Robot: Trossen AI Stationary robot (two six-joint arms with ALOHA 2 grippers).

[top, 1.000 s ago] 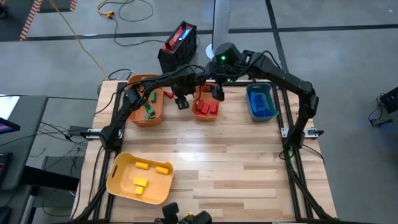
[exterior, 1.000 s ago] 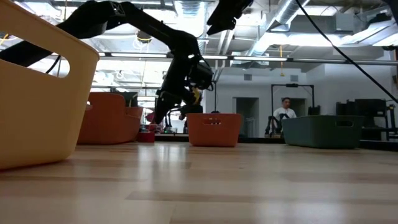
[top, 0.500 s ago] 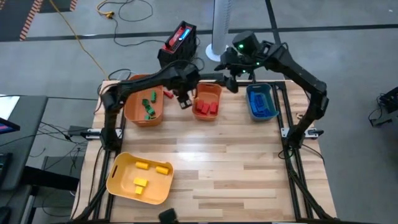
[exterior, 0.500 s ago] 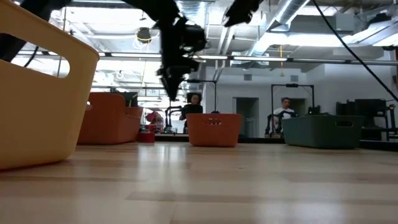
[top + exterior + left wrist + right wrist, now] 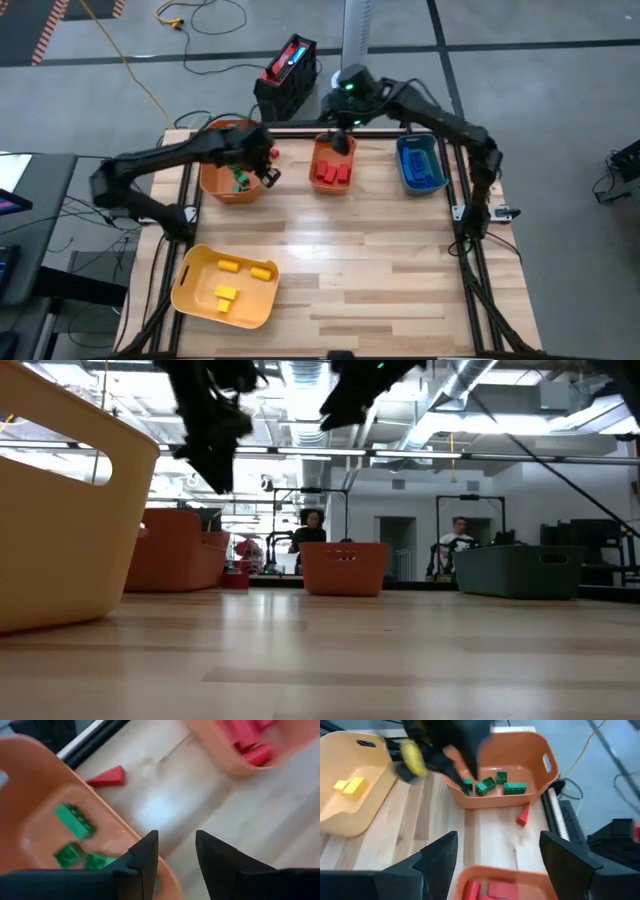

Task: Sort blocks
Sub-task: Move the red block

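Blocks [image 5: 74,821] blurred, left end effector [image 5: 176,851] empty

You will find no legible text, label, brand, number or sign in any view: none on the plastic bins, the toy bricks, the wooden bench or the room behind.

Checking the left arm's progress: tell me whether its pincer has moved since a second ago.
Yes. In the high view the left pincer has swung left, from beside the red-block bin to the green-block bin's edge.
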